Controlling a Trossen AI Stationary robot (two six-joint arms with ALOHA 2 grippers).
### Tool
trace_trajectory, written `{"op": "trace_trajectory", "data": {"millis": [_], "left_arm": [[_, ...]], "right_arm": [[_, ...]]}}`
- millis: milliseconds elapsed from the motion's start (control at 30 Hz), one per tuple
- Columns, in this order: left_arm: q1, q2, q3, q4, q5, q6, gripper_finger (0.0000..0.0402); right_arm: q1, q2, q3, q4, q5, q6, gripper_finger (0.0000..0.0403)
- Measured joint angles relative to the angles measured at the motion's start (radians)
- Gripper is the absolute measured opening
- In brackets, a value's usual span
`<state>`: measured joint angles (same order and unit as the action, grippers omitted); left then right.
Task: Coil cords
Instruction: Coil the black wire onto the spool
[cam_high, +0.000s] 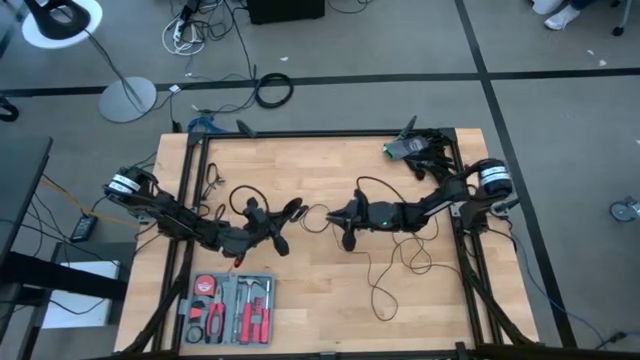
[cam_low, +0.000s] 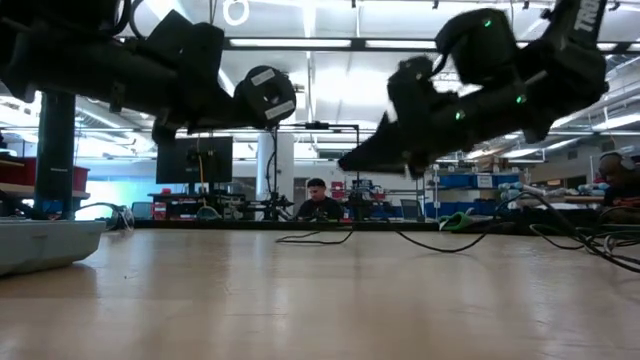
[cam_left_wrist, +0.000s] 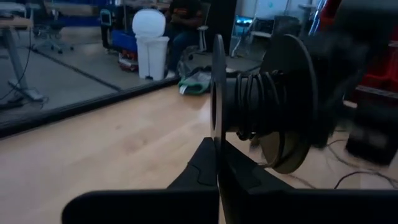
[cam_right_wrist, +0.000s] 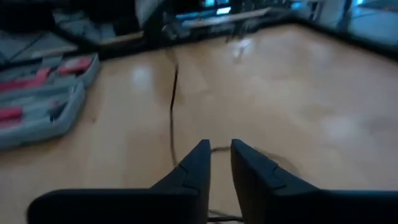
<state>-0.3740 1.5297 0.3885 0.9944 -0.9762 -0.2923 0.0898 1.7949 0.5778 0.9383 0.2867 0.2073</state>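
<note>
A small round black spool (cam_left_wrist: 267, 102) has the black cord wound on its hub, and it hangs above the table's middle (cam_high: 292, 210). My left gripper (cam_high: 276, 224) is shut on it; the low view shows the spool (cam_low: 268, 95) well above the wood. The rest of the cord (cam_high: 385, 272) trails in loose loops on the table toward the near right. My right gripper (cam_high: 330, 213) hovers just right of the spool, pointing slightly down, its fingers (cam_right_wrist: 221, 155) a little apart with nothing between them. A cord strand (cam_right_wrist: 173, 106) lies on the wood beside them. My left gripper pinches one thin disc flange of the spool at its rim (cam_left_wrist: 217, 134) between the two fingers. The fingers come in level from the table's left. The spool is lifted clear of the table, with its axis level and the wound hub (cam_left_wrist: 258, 102) beyond the fingers.
A grey tool case (cam_high: 228, 308) with red-handled tools lies at the near left. A grey-and-green work glove with black things beside it lies at the far right corner. Black frame rails (cam_high: 320, 134) border the table. A person (cam_low: 318, 203) sits far behind the table.
</note>
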Motion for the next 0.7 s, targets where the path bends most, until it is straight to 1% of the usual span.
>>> {"op": "trace_trajectory", "data": {"millis": [67, 167, 333, 500, 600, 700], "left_arm": [[0.0, 0.0, 0.0, 0.023, 0.0, 0.023, 0.0], [-0.001, 0.0, 0.0, 0.044, 0.0, 0.051, 0.0], [-0.001, 0.0, 0.0, 0.043, 0.0, 0.057, 0.0], [-0.001, 0.0, 0.0, 0.033, 0.001, 0.056, 0.0], [-0.001, 0.0, 0.0, 0.027, 0.001, 0.055, 0.0], [-0.001, 0.0, 0.0, 0.026, 0.001, 0.054, 0.0]], "right_arm": [[0.006, 0.053, 0.031, 0.003, -0.023, 0.0, 0.0085], [0.01, 0.126, 0.091, 0.005, -0.025, -0.018, 0.0105], [0.008, 0.214, 0.204, -0.019, -0.021, -0.081, 0.012], [0.009, 0.267, 0.288, -0.098, -0.076, -0.084, 0.0117], [0.009, 0.264, 0.291, -0.099, -0.076, -0.081, 0.0109], [0.006, 0.254, 0.29, -0.115, -0.076, -0.08, 0.009]]}}
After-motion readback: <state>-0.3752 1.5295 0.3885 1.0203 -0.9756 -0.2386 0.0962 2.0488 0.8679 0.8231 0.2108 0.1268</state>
